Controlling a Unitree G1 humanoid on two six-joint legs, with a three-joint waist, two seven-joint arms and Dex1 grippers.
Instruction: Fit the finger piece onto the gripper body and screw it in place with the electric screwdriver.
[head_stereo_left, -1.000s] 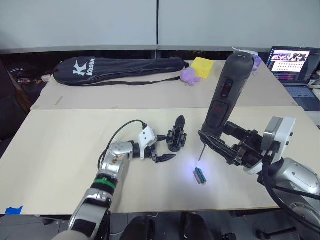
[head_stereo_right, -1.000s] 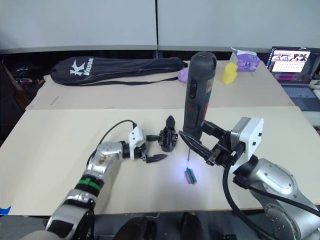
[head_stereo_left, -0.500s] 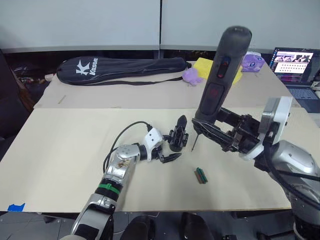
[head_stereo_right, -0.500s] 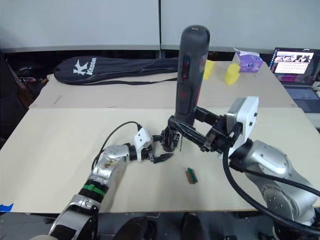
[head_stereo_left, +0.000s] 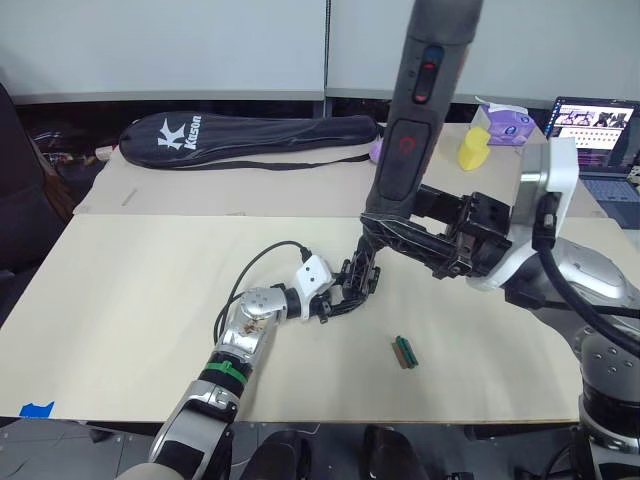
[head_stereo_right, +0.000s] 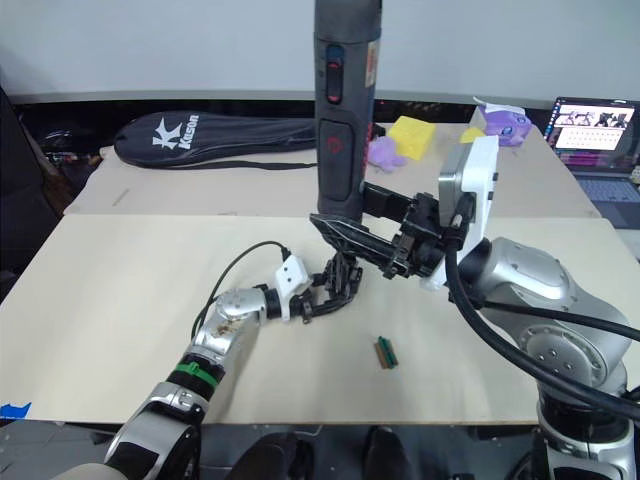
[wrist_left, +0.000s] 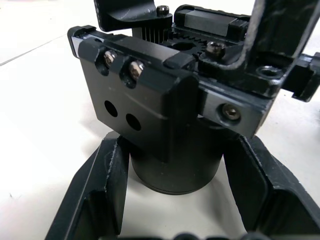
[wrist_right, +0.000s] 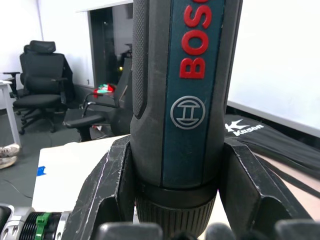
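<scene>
The right gripper (head_stereo_right: 345, 232) held the electric screwdriver (head_stereo_right: 343, 110) tight between its two fingers, standing it straight up over the gripper body (head_stereo_left: 358, 281). The left gripper (head_stereo_left: 337, 303) had its fingers on both sides of the gripper body's round base on the table (head_stereo_left: 130, 290), touching it. A tiny green-and-brown piece (head_stereo_left: 403, 351) lay on the table nearby.

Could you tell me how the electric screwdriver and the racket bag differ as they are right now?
The screwdriver stands upright in the right gripper, while the bag lies flat on the far table. The screwdriver carries red marks; the bag carries white lettering. Both are dark and elongated.
</scene>
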